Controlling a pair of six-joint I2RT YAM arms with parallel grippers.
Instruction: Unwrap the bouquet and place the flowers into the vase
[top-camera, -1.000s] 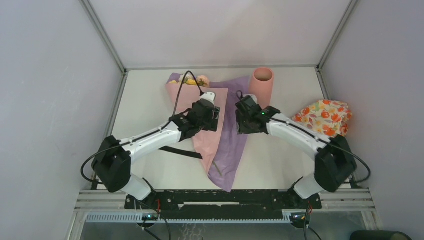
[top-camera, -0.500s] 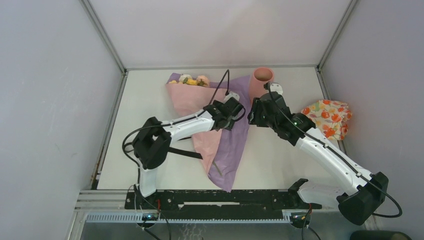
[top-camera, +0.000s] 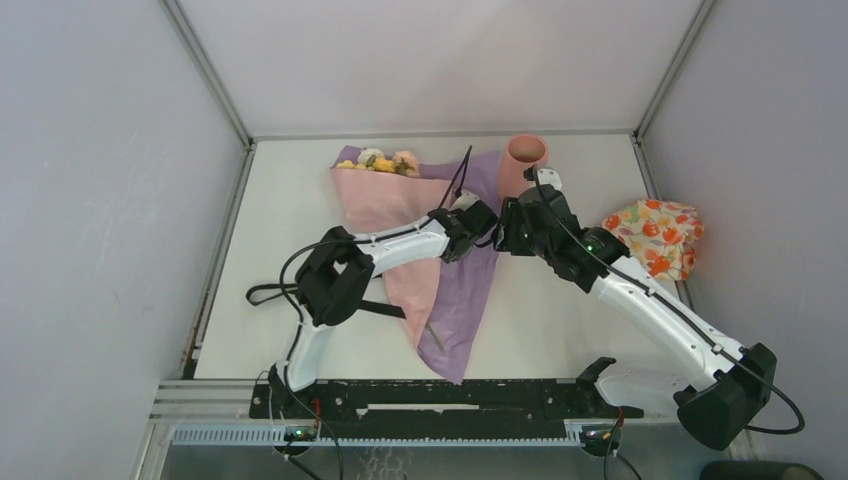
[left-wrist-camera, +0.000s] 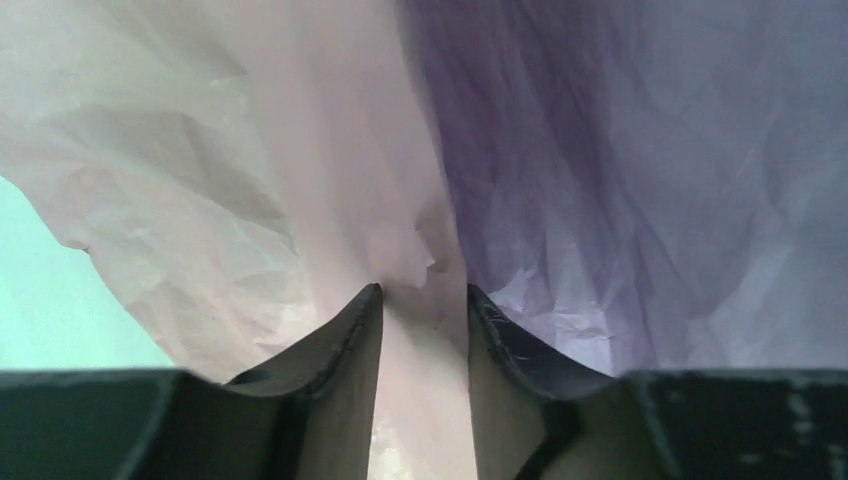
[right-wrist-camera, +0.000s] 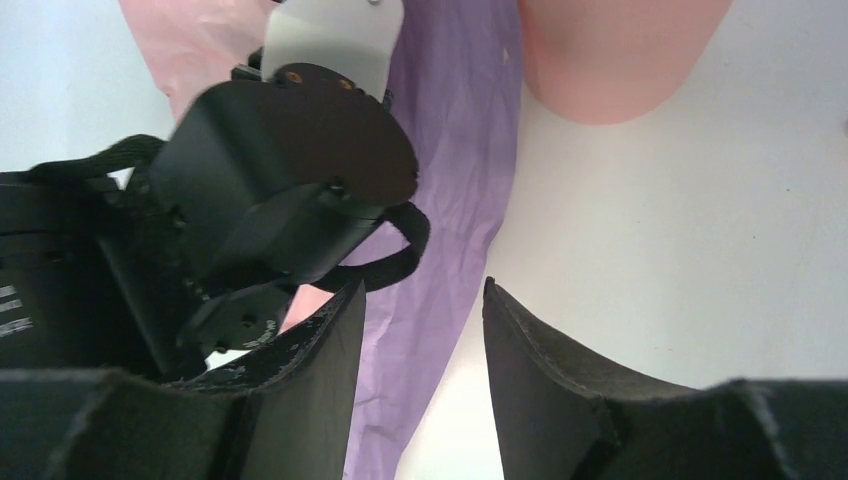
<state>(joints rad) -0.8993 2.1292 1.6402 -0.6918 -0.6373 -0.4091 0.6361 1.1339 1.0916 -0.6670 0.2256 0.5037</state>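
The bouquet (top-camera: 392, 200) lies flat on the table (top-camera: 290, 230), its narrow end near and its wide end far. Its pink paper (left-wrist-camera: 230, 180) is on the left and the purple paper (top-camera: 462, 290) spreads out to the right. The flowers (top-camera: 380, 160) show yellow, white and peach heads at the far end, just past the pink edge. A black ribbon (top-camera: 378, 307) lies across the near left part of the pink sheet.

My left gripper (left-wrist-camera: 420, 300) reaches far and to the right and is down on the wrapping where the pink sheet meets the purple one. Its jaws are drawn well in, leaving a narrow gap. A crinkled fold of pink paper runs straight into that gap. Whether my pads actually pinch the fold, I cannot tell.

My right gripper (right-wrist-camera: 425, 325) sits just right of the left one, nearly nose to nose with it. Its jaws stand about half apart and hold nothing. Between them I see only the purple sheet's right edge and bare table.

The vase (top-camera: 524, 168) stands upright at the far side, just beyond my right gripper and touching the purple paper's far right corner. A cloth bundle (top-camera: 650, 235) with orange flowers rests at the table's right edge, well apart from the bouquet.
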